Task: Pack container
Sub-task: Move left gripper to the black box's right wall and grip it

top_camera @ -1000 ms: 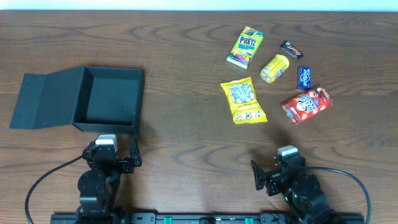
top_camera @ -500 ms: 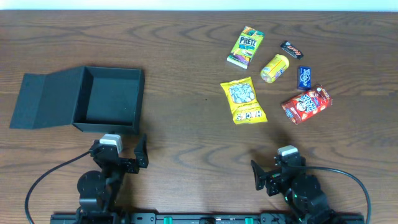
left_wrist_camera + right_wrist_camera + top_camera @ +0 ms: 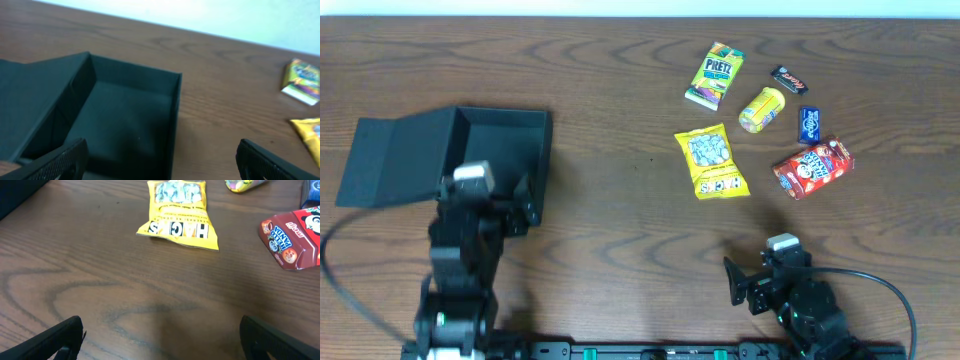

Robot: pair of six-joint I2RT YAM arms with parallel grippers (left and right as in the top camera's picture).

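Overhead: my left tool hangs spread and empty over the near wall of the open container. Left wrist: drop here and a finger could clip that wall, shoving it. Right wrist: right tool spread, empty; yellow packet, far right of the container, may skid.

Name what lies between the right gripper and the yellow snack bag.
Only bare wooden table separates the right gripper from the yellow snack bag; the right wrist view shows it.
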